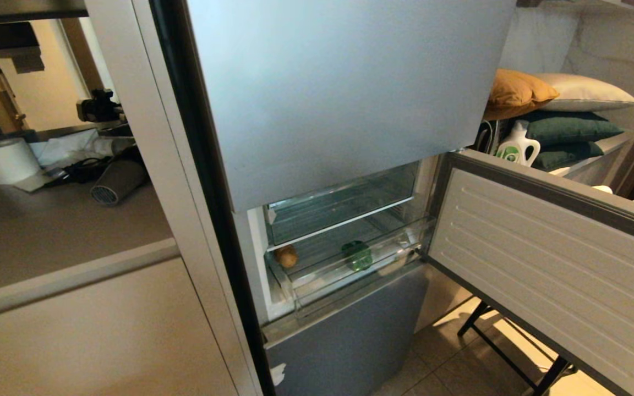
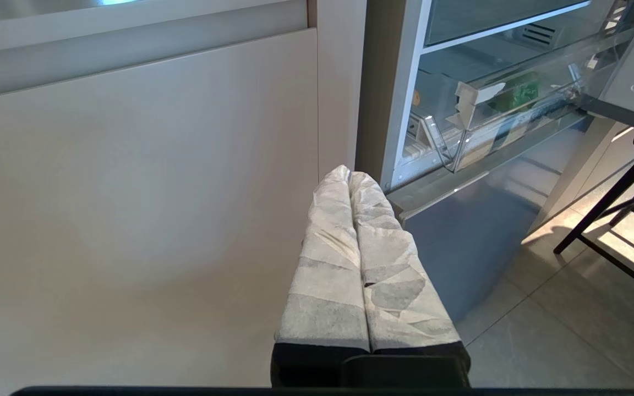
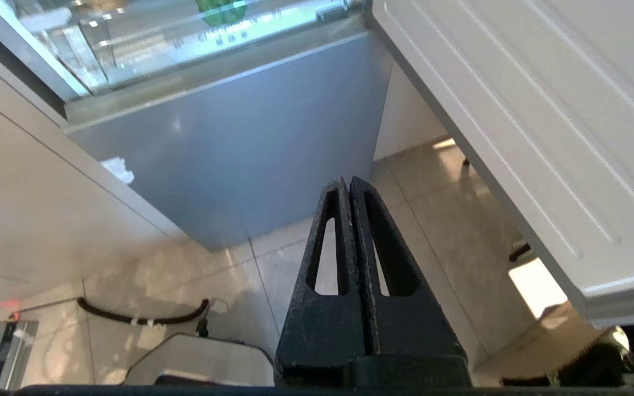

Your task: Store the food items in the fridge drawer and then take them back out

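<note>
A: Nearest first?
B: Right gripper [image 3: 350, 184] pressed closed on nothing, low before the grey lower panel [image 3: 229, 137]. Left gripper [image 2: 350, 176] likewise closed and empty, beside the beige cabinet [image 2: 130, 192].
A: And beyond?
B: Fridge drawer [image 1: 350, 275] pulled out, door [image 1: 548, 258] swung wide. Potato [image 1: 287, 256] lying at the drawer's left end, long axis roughly upright in the head view. Bell pepper [image 1: 357, 256] near the middle, well apart; orientation unclear.
A: Progress?
B: Storing apparently done; taking both back out not yet done.
</note>
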